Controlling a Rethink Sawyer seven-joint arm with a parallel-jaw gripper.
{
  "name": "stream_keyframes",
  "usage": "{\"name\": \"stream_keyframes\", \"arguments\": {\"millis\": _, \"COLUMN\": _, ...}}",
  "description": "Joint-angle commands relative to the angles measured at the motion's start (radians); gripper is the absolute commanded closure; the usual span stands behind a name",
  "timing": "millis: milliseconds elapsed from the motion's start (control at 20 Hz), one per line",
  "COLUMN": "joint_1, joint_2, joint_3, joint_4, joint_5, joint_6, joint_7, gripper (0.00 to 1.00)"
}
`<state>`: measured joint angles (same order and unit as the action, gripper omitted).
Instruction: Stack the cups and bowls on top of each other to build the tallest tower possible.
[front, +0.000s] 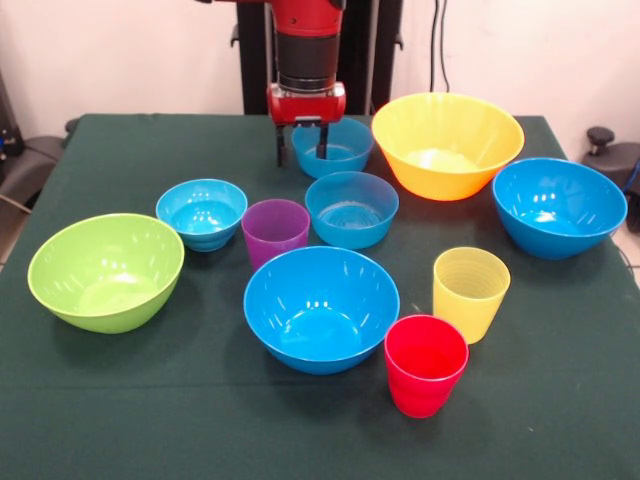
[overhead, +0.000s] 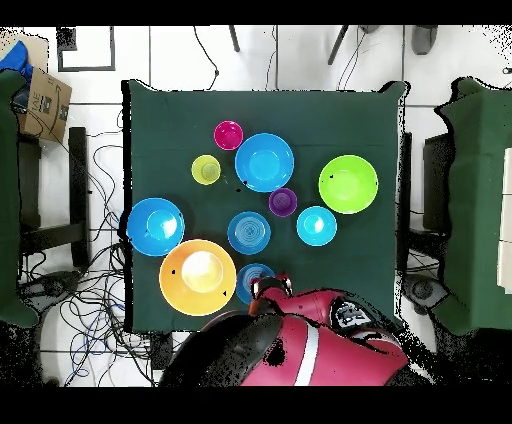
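Observation:
Nothing is stacked; all pieces stand apart on the green table (front: 120, 150). My gripper (front: 302, 148) is open at the far side, its fingers astride the rim of a small blue bowl (front: 335, 150); the overhead view shows the gripper (overhead: 268, 287) beside that bowl (overhead: 250, 280). Next to it sits the very large yellow bowl (front: 447, 143). Two more small blue bowls (front: 351, 208) (front: 201, 212) flank the purple cup (front: 275, 229). Large blue bowls stand at front centre (front: 321, 307) and right (front: 558, 205), the lime green bowl (front: 105, 270) at left. The yellow cup (front: 470, 292) and red cup (front: 425, 364) stand front right. No lime green cup shows.
A cardboard box (overhead: 45, 100) and cables (overhead: 95, 290) lie on the floor beside the table. Dark furniture (overhead: 480, 200) stands on the other side.

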<state>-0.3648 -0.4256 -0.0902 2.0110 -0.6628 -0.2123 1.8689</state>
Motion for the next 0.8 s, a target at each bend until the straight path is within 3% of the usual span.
{"name": "stream_keyframes", "arguments": {"millis": 50, "joint_1": 0.036, "joint_2": 0.007, "joint_3": 0.033, "joint_4": -0.100, "joint_5": 0.044, "joint_6": -0.009, "joint_7": 0.114, "gripper": 0.00}}
{"name": "stream_keyframes", "arguments": {"millis": 100, "joint_1": 0.036, "joint_2": 0.001, "joint_3": 0.033, "joint_4": -0.095, "joint_5": 0.043, "joint_6": -0.043, "joint_7": 0.119, "gripper": 0.00}}
{"name": "stream_keyframes", "arguments": {"millis": 800, "joint_1": 0.008, "joint_2": -0.051, "joint_3": 0.067, "joint_4": -0.049, "joint_5": 0.053, "joint_6": 0.025, "joint_7": 0.135, "gripper": 0.00}}
